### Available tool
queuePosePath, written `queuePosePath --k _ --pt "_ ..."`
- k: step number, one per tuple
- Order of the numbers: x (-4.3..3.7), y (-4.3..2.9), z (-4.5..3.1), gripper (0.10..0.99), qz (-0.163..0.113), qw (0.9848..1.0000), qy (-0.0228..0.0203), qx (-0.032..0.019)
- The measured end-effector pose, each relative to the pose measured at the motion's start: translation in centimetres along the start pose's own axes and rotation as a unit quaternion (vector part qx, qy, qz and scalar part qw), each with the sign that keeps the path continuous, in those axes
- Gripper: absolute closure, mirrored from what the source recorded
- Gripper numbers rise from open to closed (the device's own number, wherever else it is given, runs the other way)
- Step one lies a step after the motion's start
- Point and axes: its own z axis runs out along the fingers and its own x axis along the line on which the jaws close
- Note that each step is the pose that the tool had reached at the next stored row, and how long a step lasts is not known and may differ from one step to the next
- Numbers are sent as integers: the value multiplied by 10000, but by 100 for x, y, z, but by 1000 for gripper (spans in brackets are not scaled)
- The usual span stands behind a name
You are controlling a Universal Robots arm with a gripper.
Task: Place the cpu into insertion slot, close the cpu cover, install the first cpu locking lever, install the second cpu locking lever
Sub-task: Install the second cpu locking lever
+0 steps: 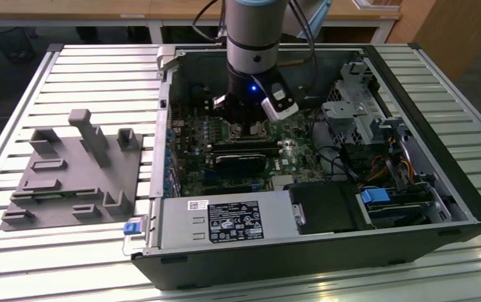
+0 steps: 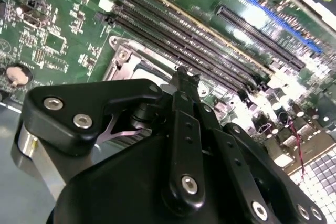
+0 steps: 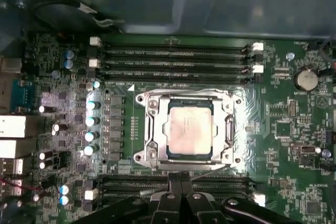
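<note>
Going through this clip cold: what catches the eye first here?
The open computer case on the slatted table, with the arm reaching down into it. In the first wrist view, the cpu sits in the insertion slot, the cpu cover framing it, between rows of black memory slots. The gripper hovers at the socket's edge.

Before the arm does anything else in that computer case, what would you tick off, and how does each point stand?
1. Small silver-tan square chip lies in the socket: ok.
2. Thin silvery metal cover frame lies flat around the chip: ok.
3. Locking levers latched: cannot tell.
4. Black gripper sits over the memory slots beside the socket, holding nothing: ok.
5. Gripper fingers look closed together in both wrist views: ok.
</note>
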Motion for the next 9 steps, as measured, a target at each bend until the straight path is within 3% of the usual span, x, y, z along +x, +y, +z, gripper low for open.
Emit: queuePosePath --k 5,9 --pt "33 -69 9 980 6 9998 -1 -196" --pt "94 -98 37 980 7 9997 -3 -258"
